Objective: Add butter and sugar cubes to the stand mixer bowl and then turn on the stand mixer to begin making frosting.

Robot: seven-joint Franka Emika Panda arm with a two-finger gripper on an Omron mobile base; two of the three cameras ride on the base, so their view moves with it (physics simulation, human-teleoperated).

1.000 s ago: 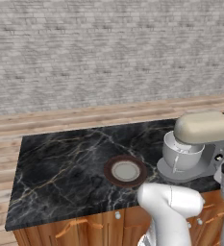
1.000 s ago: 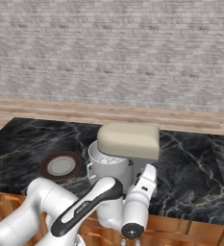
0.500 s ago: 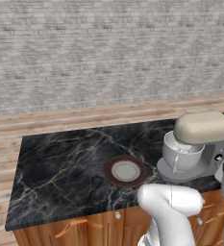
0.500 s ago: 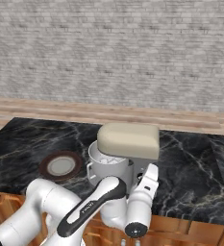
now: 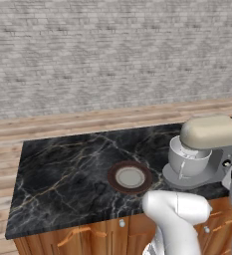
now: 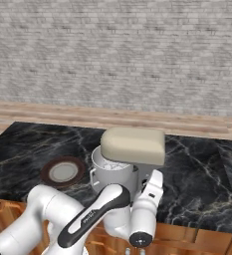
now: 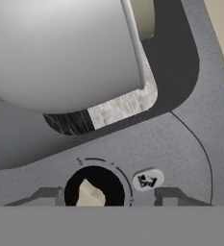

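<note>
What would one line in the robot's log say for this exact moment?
phase: reaching mixer control | gripper: fingertips either side of dark dial on stand mixer base | stand mixer bowl: seated under head | plate: empty

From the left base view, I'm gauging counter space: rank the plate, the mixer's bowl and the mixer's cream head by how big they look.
1. Mixer head
2. Bowl and plate: look alike, too close to rank.

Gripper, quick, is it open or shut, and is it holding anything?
Gripper: open, holding nothing. Its two tips stand wide apart either side of the stand mixer's dial, not touching it.
</note>
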